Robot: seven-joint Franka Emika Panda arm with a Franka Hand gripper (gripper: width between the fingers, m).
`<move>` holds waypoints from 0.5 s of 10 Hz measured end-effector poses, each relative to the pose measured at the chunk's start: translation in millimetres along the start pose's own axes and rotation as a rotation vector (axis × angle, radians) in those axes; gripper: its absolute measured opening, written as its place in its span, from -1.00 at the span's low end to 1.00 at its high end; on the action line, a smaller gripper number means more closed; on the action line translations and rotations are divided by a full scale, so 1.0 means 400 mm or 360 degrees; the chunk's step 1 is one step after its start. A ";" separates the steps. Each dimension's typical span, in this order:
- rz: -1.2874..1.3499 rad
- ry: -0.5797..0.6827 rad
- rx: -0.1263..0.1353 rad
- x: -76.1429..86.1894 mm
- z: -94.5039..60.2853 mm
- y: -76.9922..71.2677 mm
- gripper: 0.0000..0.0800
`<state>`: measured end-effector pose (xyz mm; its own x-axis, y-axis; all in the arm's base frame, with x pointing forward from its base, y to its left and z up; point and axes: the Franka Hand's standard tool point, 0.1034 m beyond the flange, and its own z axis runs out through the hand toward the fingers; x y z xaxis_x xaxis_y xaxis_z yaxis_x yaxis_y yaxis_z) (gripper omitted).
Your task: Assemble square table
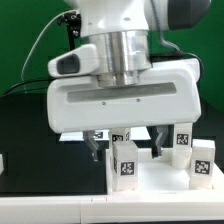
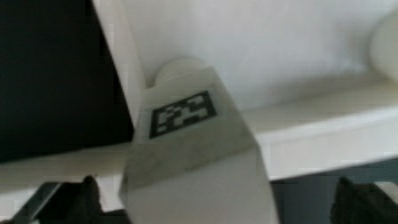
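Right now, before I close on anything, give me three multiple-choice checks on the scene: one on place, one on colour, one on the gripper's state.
1. Where do the tagged legs show in the exterior view?
A. upper left
B. lower right
C. nowhere

2. What colour is the work surface beside the square top?
A. black
B. yellow
C. red

3. How does the gripper stand?
A. shut on a leg
B. shut on nothing
C. open, with a leg between its fingers

Answers:
1 B: the legs sit low toward the exterior view's right, by the square top.
2 A: the work surface is black next to the white top.
3 C: in the wrist view the gripper has a gap showing on each side of the leg, so the fingers do not touch it.
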<state>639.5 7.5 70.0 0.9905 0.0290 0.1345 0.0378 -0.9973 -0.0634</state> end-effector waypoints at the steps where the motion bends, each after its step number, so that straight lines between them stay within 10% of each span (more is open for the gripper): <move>1: 0.0054 0.0004 0.0003 0.002 -0.002 0.005 0.62; 5: 0.0299 0.0003 -0.0005 0.001 -0.001 0.016 -0.27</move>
<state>640.0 1.3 70.0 0.9798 -0.1580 0.1224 -0.1483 -0.9853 -0.0847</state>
